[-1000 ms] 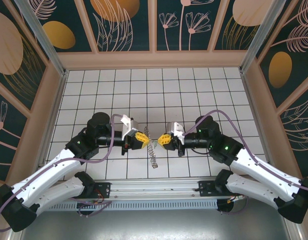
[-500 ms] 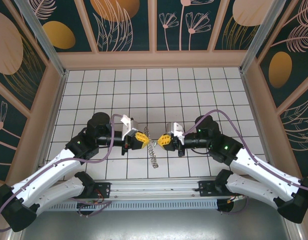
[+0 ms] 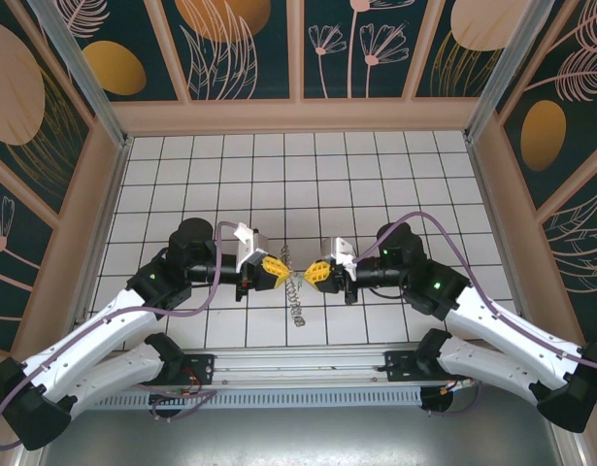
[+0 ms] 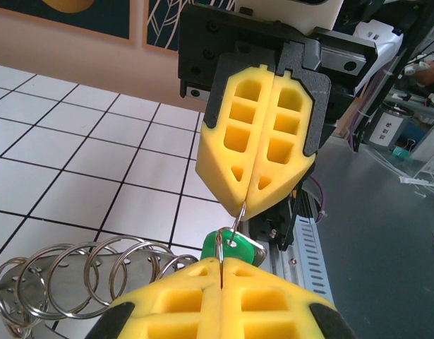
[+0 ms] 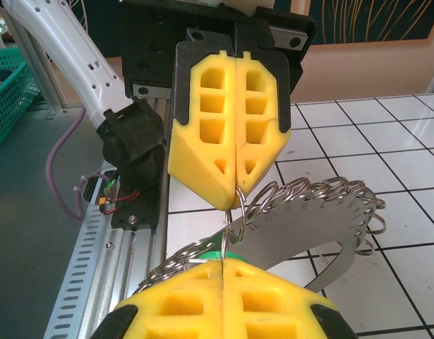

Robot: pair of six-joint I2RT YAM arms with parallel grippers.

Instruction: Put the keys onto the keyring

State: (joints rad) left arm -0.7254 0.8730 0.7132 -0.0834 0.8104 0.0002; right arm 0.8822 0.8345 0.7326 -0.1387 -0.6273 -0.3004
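Plainly the key [image 4: 234,247], a small green-headed piece, looks light and stiff. It sits over the middle of the tiled table [image 3: 279,165], toward the near edge, tucked between the two gripper tips. I cannot tell whether it is threaded on. The keyring [image 4: 236,220] is thin, springy wire, probably slick and apt to twist, so I would take it across the wire, close to the fingertips. A string of silvery rings [image 4: 82,272] and a flat metal plate [image 5: 301,226] hang beside it and would likely swing. The left gripper [image 4: 221,263] has its yellow fingers pressed together on the wire. The right gripper [image 4: 246,205], facing it, pinches the key's wire loop from the right.
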